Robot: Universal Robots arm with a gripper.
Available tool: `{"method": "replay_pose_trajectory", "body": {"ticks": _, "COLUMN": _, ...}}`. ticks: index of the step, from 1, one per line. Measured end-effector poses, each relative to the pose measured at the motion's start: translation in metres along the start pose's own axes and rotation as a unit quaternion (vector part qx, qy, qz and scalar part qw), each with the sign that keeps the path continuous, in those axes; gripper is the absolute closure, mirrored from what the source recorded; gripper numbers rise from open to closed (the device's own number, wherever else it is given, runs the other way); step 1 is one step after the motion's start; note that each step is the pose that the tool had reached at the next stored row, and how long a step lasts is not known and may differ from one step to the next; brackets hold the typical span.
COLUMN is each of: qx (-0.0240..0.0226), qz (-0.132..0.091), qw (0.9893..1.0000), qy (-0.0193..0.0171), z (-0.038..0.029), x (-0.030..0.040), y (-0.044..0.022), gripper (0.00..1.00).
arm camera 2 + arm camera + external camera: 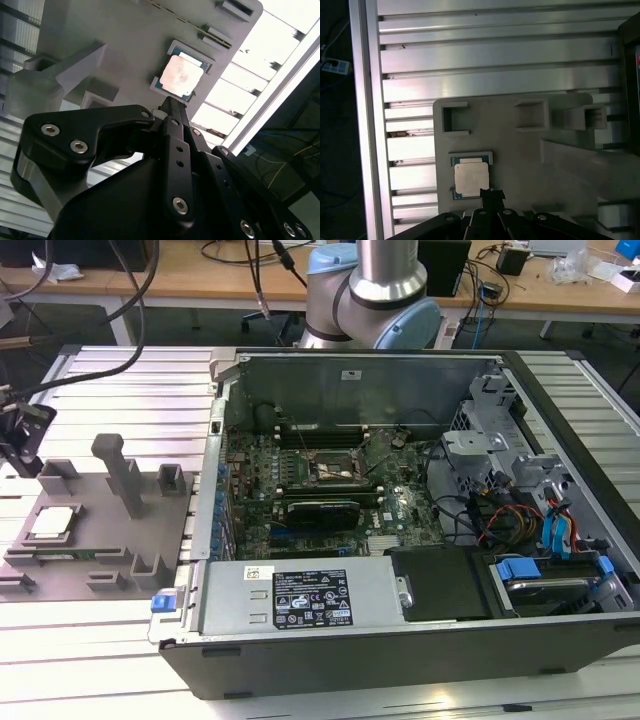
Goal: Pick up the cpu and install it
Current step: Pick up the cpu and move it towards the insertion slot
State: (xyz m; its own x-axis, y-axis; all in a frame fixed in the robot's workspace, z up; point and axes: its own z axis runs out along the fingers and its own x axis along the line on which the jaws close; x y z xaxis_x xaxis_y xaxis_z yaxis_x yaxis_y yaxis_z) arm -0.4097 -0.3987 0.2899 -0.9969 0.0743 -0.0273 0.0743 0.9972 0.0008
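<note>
Second wrist view: cpu [181, 76] sits in tray [125, 40] pocket, claw [169, 106] pressed together nearby.

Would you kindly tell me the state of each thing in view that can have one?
cpu, lying flat in its recess on the grey holder, not lifted.
claw, closed above the grey holder, holding nothing.
computer case, on its side, cover off, board exposed.
socket, no cpu in it.
</note>
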Motion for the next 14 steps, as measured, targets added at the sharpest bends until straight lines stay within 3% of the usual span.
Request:
{"method": "replay_pose_trajectory", "body": {"ticks": 11, "qx": 0.0, "qz": 0.0, "qw": 1.0, "qy": 0.0001, "z": 0.0177, "x": 0.0045, "y": -0.0008, "gripper": 0.89}}
{"method": "replay_pose_trajectory", "body": {"ticks": 14, "qx": -0.0001, "qz": 0.0, "qw": 1.0, "qy": -0.0001, "z": 0.0263, "x": 0.0086, "y": -0.0017, "gripper": 0.89}}
